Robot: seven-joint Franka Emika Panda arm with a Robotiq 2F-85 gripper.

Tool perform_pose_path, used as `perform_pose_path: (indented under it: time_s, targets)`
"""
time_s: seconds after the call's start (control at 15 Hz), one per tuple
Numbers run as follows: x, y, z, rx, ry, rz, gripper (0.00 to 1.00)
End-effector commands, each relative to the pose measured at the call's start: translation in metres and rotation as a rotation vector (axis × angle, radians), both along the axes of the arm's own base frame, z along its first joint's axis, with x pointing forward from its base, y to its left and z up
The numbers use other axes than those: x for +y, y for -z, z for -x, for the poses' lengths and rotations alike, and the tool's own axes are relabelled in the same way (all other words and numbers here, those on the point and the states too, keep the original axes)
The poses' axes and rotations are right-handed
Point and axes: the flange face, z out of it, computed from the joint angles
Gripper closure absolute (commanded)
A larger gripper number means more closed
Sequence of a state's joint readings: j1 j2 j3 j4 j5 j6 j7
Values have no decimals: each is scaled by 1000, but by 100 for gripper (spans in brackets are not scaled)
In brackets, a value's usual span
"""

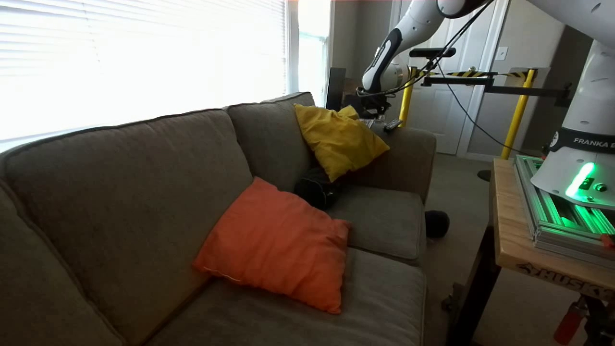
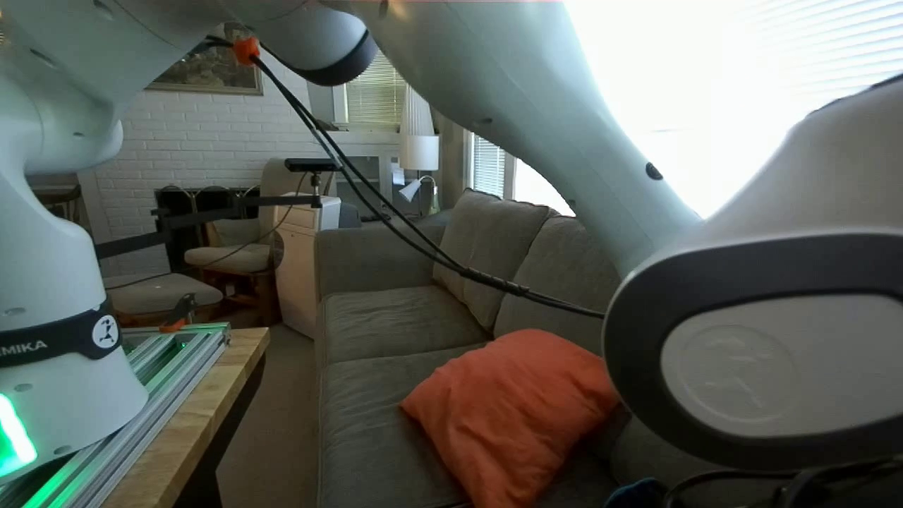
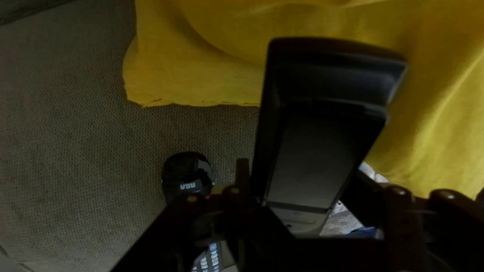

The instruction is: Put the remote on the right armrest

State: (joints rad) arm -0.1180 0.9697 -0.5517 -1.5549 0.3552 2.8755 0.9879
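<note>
Grey-brown sofa point(image 1: 379, 221). On seat: orange cushion point(image 1: 283, 245), left; black object point(image 1: 312, 186), shape unclear, just beside it. Yellow cushion point(image 1: 336, 139) leaning in right corner. On right armrest point(image 1: 414, 150): black handset point(image 3: 185, 177) marked RCA.

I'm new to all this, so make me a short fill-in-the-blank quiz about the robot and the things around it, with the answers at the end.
1. The loose cushion that shows in both exterior views is coloured ____.
2. The light on the robot's base glows ____.
3. In the wrist view, the gripper holds the remote before a wrinkled cushion coloured ____.
4. A second handset in that view bears the letters ____.

Missing words: orange; green; yellow; RCA.
</note>
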Motion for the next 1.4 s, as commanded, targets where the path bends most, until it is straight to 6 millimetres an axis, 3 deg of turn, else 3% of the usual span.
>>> perform_pose_path:
  time_s: [0.0,0.27,0.33,0.53,0.6,1.33]
  targets:
    - [-13,-5,-14,-4,33,-27,67]
    - [-27,-7,-17,5,35,-51,67]
    - [-16,-5,-11,10,24,-46,42]
    - [-25,-7,-11,6,28,-50,42]
    - [-25,-7,-11,6,28,-50,67]
    - [-70,-23,-18,72,37,-145,67]
